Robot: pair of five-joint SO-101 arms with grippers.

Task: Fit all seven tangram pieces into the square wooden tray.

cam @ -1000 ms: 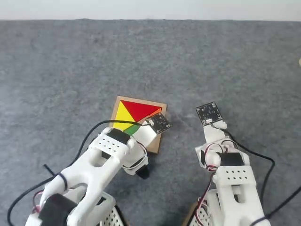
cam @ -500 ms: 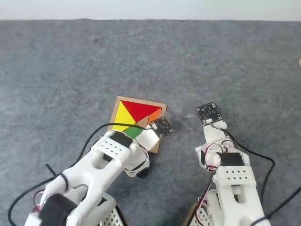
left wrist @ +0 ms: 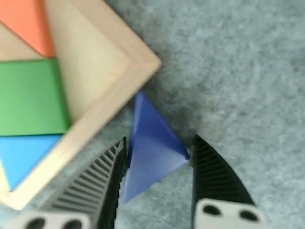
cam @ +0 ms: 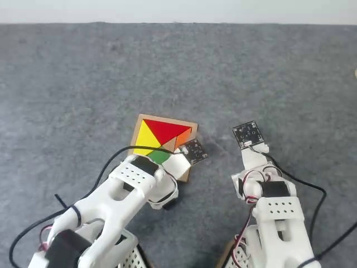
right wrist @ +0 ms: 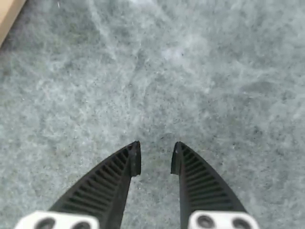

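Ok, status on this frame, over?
Left gripper shut on blue triangle, outside tray corner. Right gripper slightly open over carpet. Nothing blocking.

Grey felt table cover (cam: 83, 84), pale wall strip (cam: 178, 11)

The square pale wooden tray (left wrist: 97, 117) is showing light tan grain. A green four-sided piece (left wrist: 29, 97), an orange piece (left wrist: 29, 21) and a light blue piece (left wrist: 20, 157) are showing plain colour, with a red triangle (cam: 164, 130) and a yellow triangle (cam: 144, 138) glowing brighter. A deep blue triangular piece (left wrist: 151, 145) is standing out against the mottled grey tabletop (cam: 83, 84). The left arm's black fingers (left wrist: 212, 174) and the right arm's black fingers (right wrist: 112, 179) are showing ribbed faces. A brownish patch (cam: 169, 146) beside the green is possibly bare wood.
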